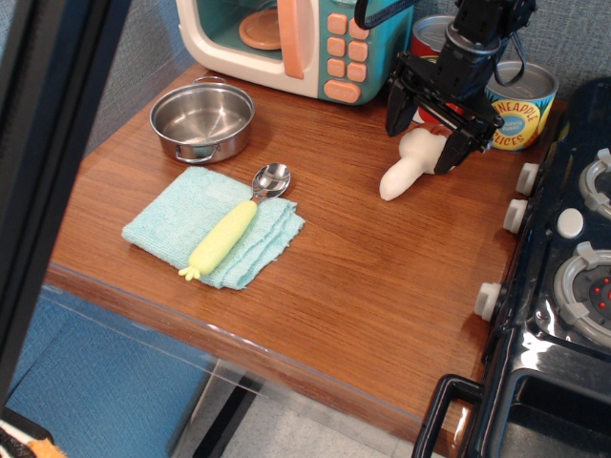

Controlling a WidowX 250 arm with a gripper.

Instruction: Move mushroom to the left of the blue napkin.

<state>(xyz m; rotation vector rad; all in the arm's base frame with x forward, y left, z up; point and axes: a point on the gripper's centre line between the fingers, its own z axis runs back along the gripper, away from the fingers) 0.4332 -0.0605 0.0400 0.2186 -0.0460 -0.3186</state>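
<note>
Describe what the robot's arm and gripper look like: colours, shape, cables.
The gripper is matte black, with two blocky, angular fingers splayed from a wider black body. Above it the arm is black too, a chunky, jointed wrist section. A thin black cable loops alongside it near the top edge. No markings or labels are legible on it.
</note>
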